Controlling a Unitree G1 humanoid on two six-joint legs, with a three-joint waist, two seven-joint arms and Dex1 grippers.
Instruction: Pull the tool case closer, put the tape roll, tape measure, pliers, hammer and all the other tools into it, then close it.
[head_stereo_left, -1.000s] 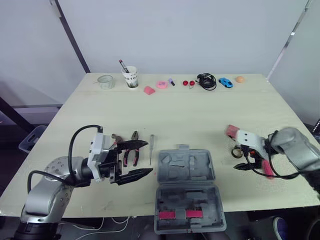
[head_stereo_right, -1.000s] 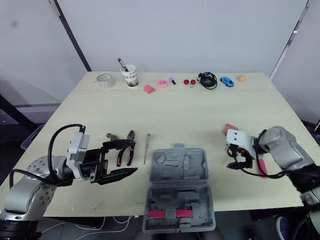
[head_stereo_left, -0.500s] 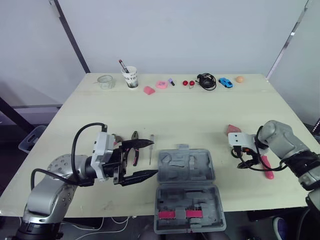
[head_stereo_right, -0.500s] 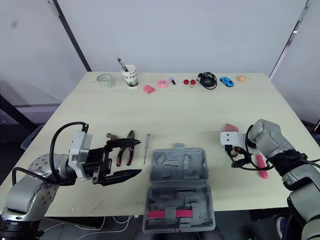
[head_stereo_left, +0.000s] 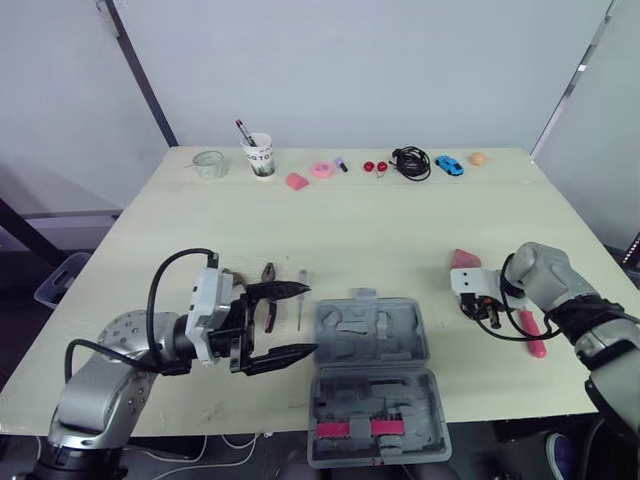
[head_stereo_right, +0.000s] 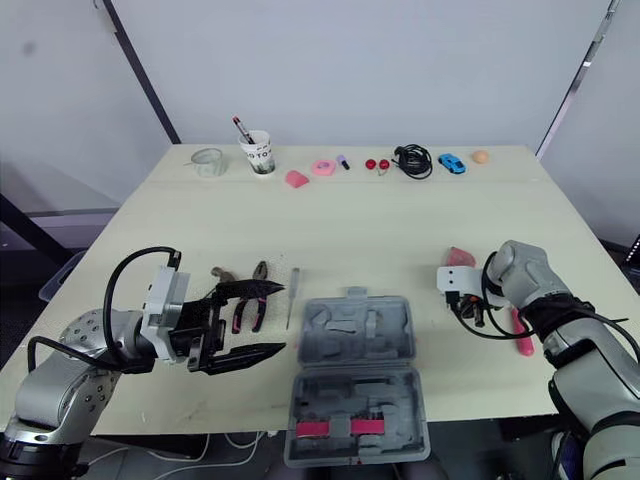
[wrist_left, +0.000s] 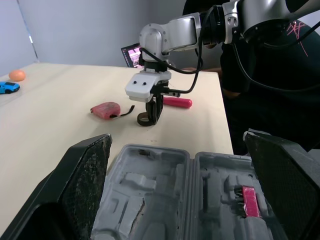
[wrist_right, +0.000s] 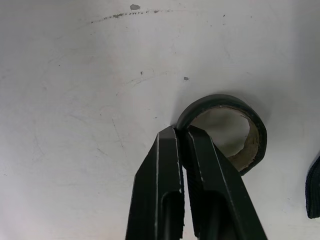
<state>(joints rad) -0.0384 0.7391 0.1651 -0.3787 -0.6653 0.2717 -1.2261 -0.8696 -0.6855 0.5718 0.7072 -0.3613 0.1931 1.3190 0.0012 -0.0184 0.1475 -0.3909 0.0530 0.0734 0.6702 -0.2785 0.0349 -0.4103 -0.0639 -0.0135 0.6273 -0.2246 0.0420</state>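
Tape roll (wrist_right: 220, 99), a small black ring with a cardboard core, lies flat on the pale tabletop (head_stereo_left: 350, 220), at about 2 o'clock from the open grey tool case (head_stereo_left: 345, 345). The right gripper (wrist_right: 180, 131) points straight down at it. Its fingers are nearly closed and pinch the ring's wall, one apparently outside and one inside the hole. A red tape measure (head_stereo_left: 465, 259) sits near the roll at 11 o'clock, and a pink-handled tool (head_stereo_left: 533, 335) at 4 o'clock. The left gripper (head_stereo_left: 283, 321) hovers at the case's 9 o'clock edge, fingers spread wide and empty, with the pliers (head_stereo_right: 244, 312) just beyond at 12 o'clock. The roll looks light and stiff, but its wall is thin and smooth. A one-wall pinch may let it swing or slip, so a deep, firm hold seems safest.
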